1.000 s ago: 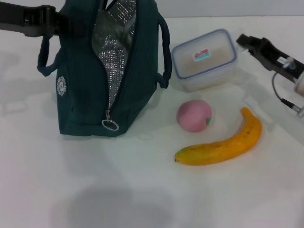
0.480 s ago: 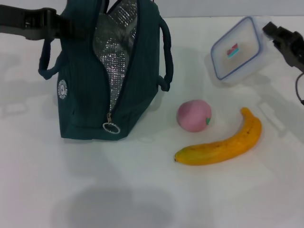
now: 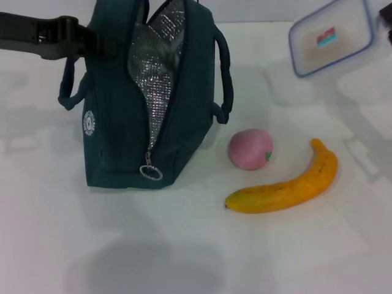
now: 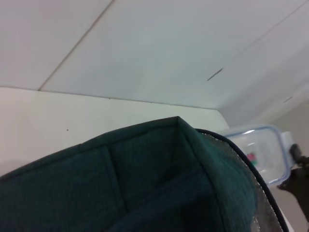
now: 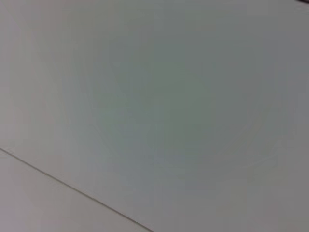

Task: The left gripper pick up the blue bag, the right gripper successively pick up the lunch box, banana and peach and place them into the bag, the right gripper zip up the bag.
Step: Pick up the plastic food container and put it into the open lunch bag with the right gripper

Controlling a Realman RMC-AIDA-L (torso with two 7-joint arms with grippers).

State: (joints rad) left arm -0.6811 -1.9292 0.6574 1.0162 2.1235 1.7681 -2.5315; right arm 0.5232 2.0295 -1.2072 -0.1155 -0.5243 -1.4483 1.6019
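Note:
The blue bag (image 3: 184, 104) stands upright at the left of the table, its zipper open and silver lining showing. My left gripper (image 3: 90, 40) reaches in from the left and is shut on the bag's top by a handle; its fingertips are dark against the fabric. The lunch box (image 3: 332, 37) hangs tilted in the air at the far right, held at its far edge by my right gripper (image 3: 388, 21), mostly out of frame. The left wrist view shows the bag (image 4: 145, 183), the lunch box (image 4: 263, 152) and the right gripper (image 4: 295, 170). The peach (image 3: 250, 149) and the banana (image 3: 288, 185) lie on the table.
The white table (image 3: 184, 257) stretches in front of the bag and fruit. The bag's ring zipper pull (image 3: 150, 173) hangs low on its front. The right wrist view shows only a plain pale surface.
The lunch box has risen off the table and moved up and right with the right gripper. The bag and the left arm have shifted a little to the right.

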